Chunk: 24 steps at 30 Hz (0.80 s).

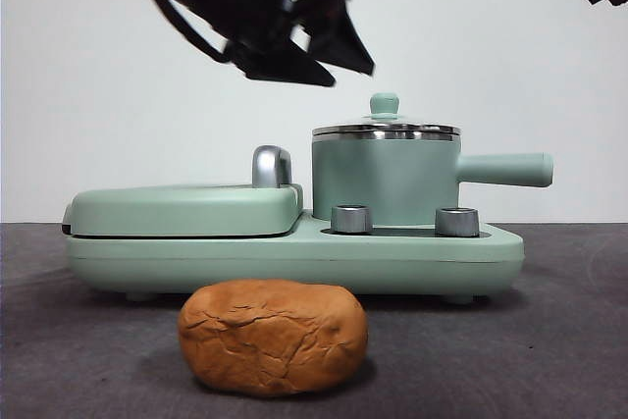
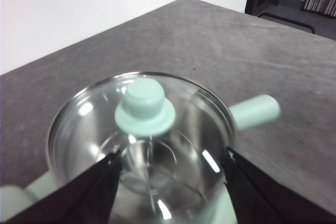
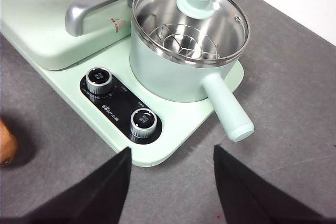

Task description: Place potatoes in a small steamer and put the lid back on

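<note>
Front view, potato (image 1: 273,338) lying lengthwise across, steamer (image 1: 385,182) handle pointing right, left tool (image 1: 329,41) wide above lid (image 1: 385,127).

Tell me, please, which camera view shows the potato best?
The front view: the whole potato lies near and large on the table before the cooker, cracked skin clear. The right wrist view catches only an orange sliver at the frame's edge; the left wrist view shows none of it.

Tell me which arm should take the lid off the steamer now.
Left. Its tool hangs open right above the lid, knob just beyond the jaws. The right tool sits farther back, also open.
</note>
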{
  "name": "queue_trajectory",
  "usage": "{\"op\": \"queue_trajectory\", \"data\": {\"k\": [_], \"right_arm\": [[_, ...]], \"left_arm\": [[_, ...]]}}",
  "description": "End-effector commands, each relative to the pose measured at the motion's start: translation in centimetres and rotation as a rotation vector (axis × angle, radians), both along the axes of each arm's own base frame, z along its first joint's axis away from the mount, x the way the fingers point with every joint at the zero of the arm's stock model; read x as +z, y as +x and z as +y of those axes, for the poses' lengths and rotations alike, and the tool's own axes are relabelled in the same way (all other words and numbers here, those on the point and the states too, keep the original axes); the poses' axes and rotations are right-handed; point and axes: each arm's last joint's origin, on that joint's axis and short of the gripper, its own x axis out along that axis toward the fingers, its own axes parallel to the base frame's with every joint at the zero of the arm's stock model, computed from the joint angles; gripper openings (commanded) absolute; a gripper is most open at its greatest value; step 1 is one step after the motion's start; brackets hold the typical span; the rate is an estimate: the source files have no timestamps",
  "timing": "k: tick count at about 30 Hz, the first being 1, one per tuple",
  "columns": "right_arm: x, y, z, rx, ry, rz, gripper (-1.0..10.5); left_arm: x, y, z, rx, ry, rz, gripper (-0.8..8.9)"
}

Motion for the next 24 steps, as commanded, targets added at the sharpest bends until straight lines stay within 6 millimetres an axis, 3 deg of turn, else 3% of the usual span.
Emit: {"op": "queue_trajectory", "data": {"k": [1, 11, 21, 24], "right_arm": [[0.6, 0.1, 0.1, -0.006, 0.017, -0.012, 2.5], [0.6, 0.1, 0.1, -0.006, 0.017, -0.012, 2.5], [0.6, 0.1, 0.1, -0.007, 0.017, -0.012, 2.5], [0.6, 0.1, 0.1, -0.007, 0.017, -0.012, 2.5]], "left_arm": [[0.2, 1.5, -1.7, 0.009, -0.013, -0.023, 3.07], [-0.7, 5.0, -4.6, 0.008, -0.017, -0.032, 3.08], [-1.8, 5.9, -5.3, 0.006, -0.015, -0.035, 3.03], [-1.8, 5.9, -5.3, 0.007, -0.017, -0.039, 2.29]]}}
